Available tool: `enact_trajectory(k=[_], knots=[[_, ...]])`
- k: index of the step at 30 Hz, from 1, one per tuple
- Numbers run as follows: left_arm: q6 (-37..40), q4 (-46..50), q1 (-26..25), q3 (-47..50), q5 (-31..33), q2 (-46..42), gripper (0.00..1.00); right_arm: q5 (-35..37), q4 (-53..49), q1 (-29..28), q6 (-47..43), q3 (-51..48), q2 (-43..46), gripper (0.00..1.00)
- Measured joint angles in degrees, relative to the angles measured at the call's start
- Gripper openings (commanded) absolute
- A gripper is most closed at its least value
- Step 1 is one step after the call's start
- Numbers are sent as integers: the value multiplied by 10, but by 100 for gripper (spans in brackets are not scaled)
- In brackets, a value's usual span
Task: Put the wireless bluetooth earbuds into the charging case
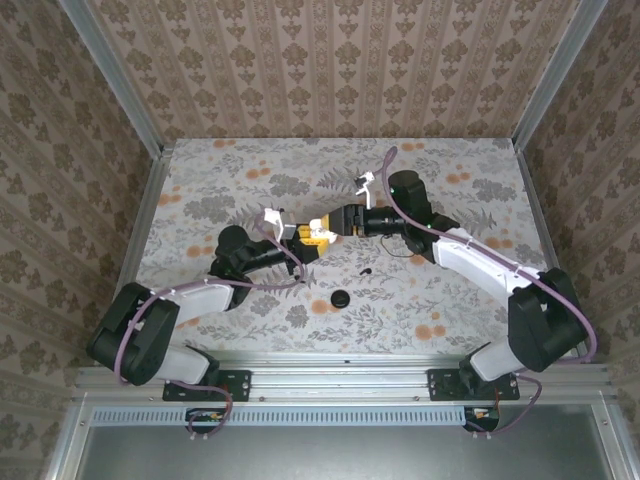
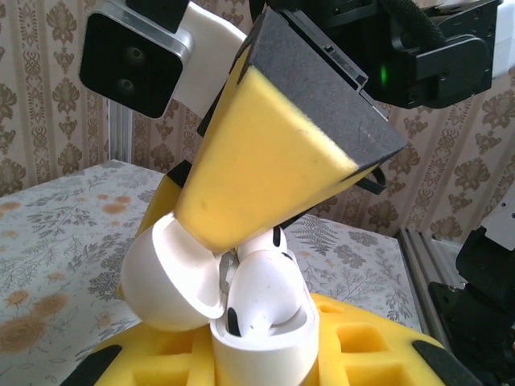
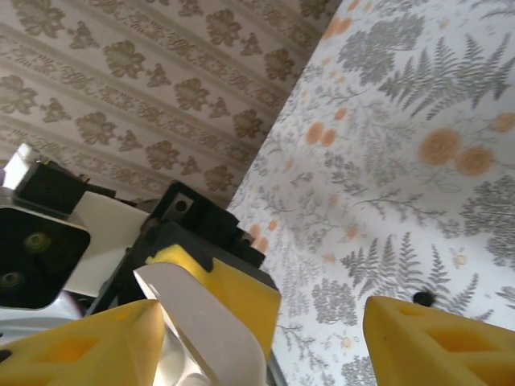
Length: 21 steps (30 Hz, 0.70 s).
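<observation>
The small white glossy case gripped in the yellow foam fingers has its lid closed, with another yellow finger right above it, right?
Not quite: the small white glossy case has its lid open, swung aside, with a white earbud inside. The left wrist view shows it; the rest holds.

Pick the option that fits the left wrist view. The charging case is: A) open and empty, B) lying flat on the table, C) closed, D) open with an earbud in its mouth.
D: the charging case is hinged open, and a white earbud sits in its mouth.
</observation>
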State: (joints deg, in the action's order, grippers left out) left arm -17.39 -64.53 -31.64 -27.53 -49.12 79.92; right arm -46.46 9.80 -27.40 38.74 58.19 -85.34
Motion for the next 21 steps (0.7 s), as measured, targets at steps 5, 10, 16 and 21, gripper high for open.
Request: enact_trajectory(k=[5,10,16,21], knots=[[0,9,3,-1,2,0,11,-37,40,0,25,0,-1,57],[-8,10,12,-2,3,0,11,-42,55,2,40,-5,19,50],[-29,26,35,-2,30,3,10,-45,49,8,45,-17,76,52],[-83,71,68,-2,75,3,10,20,-67,26,10,1,83,53]])
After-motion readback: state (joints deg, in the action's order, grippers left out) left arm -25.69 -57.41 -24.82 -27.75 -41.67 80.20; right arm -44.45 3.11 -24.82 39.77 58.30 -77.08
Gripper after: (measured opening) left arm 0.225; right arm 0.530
